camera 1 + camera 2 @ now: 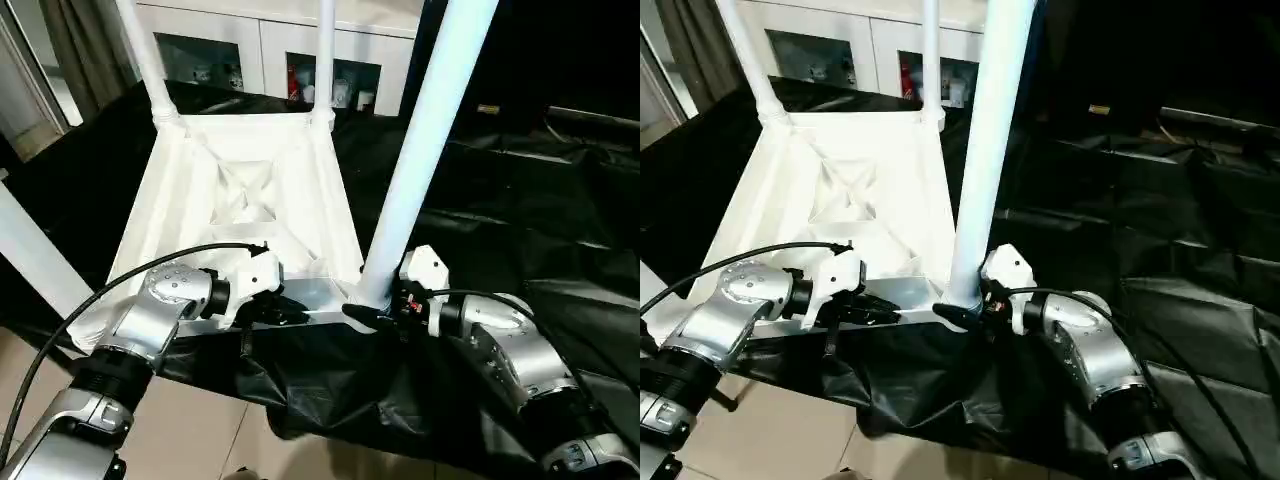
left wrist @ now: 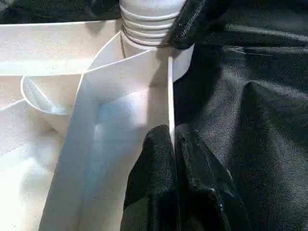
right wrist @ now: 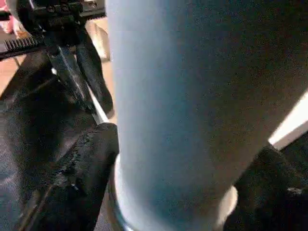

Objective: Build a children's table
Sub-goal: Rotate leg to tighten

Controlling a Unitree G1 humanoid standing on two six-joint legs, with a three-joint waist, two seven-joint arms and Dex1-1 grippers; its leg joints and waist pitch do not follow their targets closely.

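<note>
The left claw (image 1: 292, 312) pinches the near rim of the upturned children's table (image 1: 240, 200); the right claw (image 1: 372, 312) grips its near-right leg (image 1: 425, 140) at the base.

No legible text, label, brand, number or sign is showing on anything in these views.

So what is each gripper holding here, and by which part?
The left gripper pinches the upturned table top's near rim. The right gripper has its fingers around the base of the near-right leg.
</note>
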